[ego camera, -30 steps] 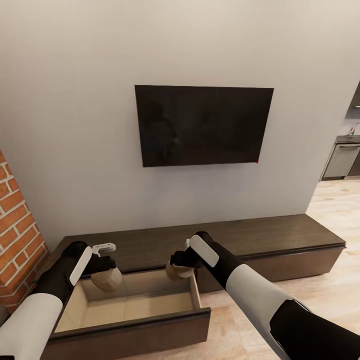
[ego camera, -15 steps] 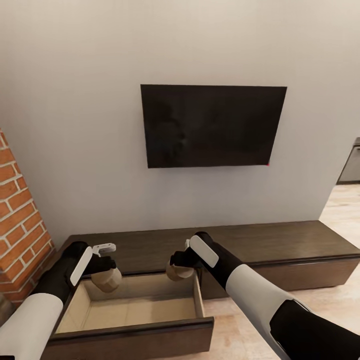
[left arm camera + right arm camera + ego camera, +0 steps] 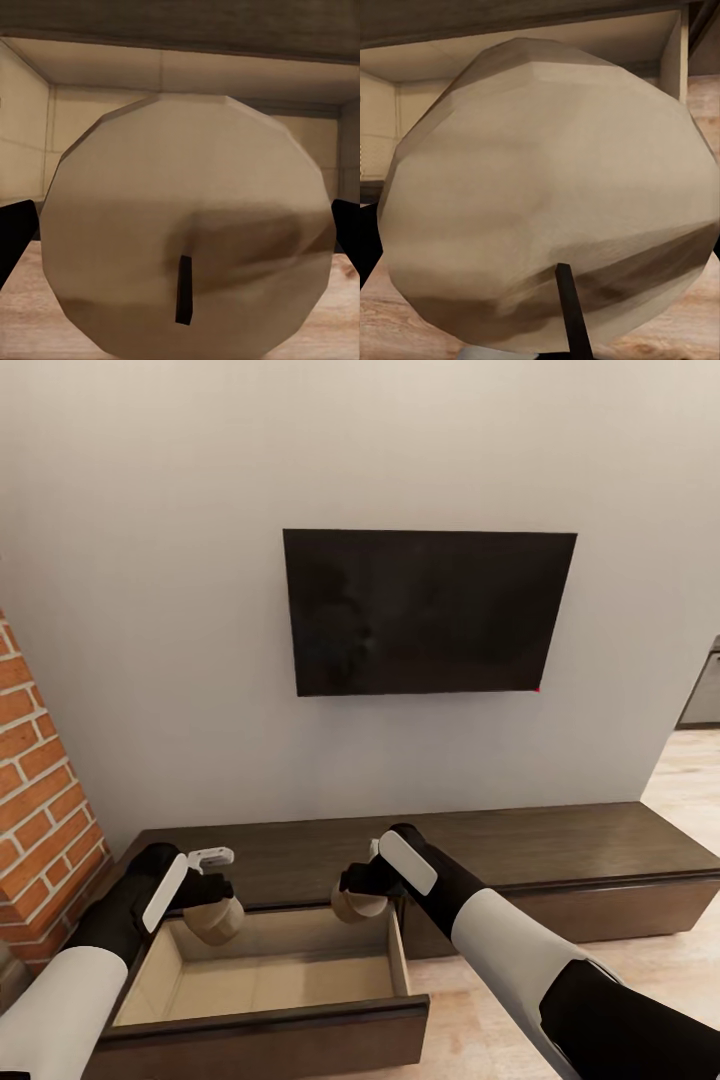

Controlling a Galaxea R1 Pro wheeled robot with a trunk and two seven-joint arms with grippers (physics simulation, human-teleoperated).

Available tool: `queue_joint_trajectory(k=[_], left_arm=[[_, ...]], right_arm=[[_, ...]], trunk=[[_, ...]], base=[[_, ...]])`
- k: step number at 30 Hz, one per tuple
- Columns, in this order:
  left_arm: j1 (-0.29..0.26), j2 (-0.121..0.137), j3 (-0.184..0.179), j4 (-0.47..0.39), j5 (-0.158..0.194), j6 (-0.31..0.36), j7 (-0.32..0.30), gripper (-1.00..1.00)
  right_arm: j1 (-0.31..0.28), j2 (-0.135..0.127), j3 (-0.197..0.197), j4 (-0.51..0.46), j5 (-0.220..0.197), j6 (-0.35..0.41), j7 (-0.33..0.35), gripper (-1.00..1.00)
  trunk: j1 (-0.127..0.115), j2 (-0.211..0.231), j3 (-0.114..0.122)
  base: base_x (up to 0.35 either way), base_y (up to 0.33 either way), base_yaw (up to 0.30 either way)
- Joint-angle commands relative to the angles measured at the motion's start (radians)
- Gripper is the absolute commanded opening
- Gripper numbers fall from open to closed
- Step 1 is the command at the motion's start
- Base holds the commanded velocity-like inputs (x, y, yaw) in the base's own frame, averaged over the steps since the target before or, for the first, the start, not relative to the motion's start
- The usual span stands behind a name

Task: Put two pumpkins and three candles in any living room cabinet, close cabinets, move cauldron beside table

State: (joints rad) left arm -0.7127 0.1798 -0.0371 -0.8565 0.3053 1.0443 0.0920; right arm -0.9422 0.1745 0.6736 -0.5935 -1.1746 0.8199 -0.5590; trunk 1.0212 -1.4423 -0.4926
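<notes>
Above, the black TV hangs on the white wall over the long dark cabinet, whose left drawer stands open. Left fingers grip one candle over the drawer's far left; right fingers grip another candle over its far right.
</notes>
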Motion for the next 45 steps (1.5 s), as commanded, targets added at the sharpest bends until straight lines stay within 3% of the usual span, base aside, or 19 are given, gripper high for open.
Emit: queue_joint_trajectory(k=[1, 8, 45], left_arm=[[-0.001, 0.001, -0.005, -0.001, 0.009, 0.003, 0.008, -1.00], [-0.001, 0.001, -0.006, -0.001, 0.008, 0.003, 0.008, -1.00], [-0.002, 0.000, -0.010, 0.025, 0.009, 0.003, 0.009, -1.00]], right_arm=[[-0.001, 0.000, 0.003, -0.001, -0.011, -0.001, -0.008, -1.00], [-0.001, 0.000, 0.003, -0.005, -0.010, 0.002, 0.041, -1.00], [-0.001, 0.000, 0.010, -0.032, -0.011, 0.002, 0.047, -1.00]], trunk=[[0.000, -0.001, -0.001], [0.000, -0.001, -0.001], [0.000, -0.001, -0.001]], base=[[0.000, 0.096, 0.000], [0.000, 0.033, 0.000], [0.058, 0.085, 0.000]])
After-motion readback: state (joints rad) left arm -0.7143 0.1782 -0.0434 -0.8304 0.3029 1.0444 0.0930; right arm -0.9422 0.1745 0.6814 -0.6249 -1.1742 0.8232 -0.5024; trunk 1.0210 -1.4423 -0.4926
